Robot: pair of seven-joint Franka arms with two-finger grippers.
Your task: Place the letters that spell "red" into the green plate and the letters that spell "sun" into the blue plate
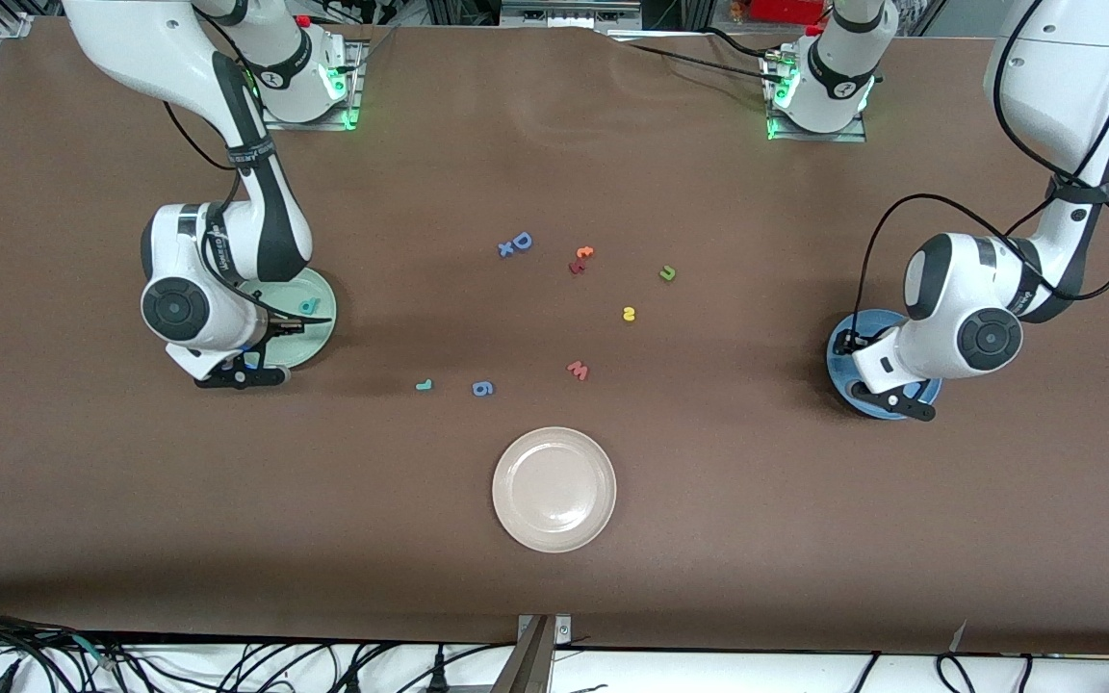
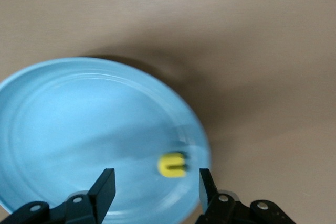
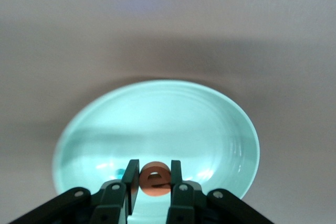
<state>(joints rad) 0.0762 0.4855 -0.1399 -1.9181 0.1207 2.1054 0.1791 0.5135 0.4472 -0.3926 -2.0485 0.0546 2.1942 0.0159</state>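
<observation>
Taking the beige-white plate (image 1: pixel 554 489) as my landmark: it sits nearest the front camera, midway along the table, and holds nothing.

A little farther from the camera than that plate lie the teal "r" (image 1: pixel 425 385) and the blue "6" (image 1: pixel 482 388), both off toward my right arm's end, and the salmon "w" (image 1: pixel 578 370), almost straight up the table from the plate.

My left gripper (image 2: pixel 153 184) hangs over the blue plate (image 1: pixel 843 346), which is well away from the beige-white plate toward my left arm's end. Its fingers (image 2: pixel 105 187) stand spread with nothing between them, and the yellow "u" (image 2: pixel 172 164) lies in the blue plate just under the gap.

My right gripper (image 3: pixel 156 179) is over the green plate (image 1: pixel 319 332), well away from the beige-white plate toward my right arm's end. Its fingers are pressed onto the orange "e" (image 3: pixel 156 178), pinching it upright above the plate. The teal "d" (image 1: pixel 308 307) already lies in the green plate.

Farther again from the beige-white plate, the yellow "s" (image 1: pixel 629 314) lies on the table, then the olive-green "n" (image 1: pixel 667 273) toward my left arm's end. Farthest from it are the red-and-orange letter pair (image 1: pixel 580 260) and the blue capital "D" (image 1: pixel 520 242), with a small blue piece touching it.
</observation>
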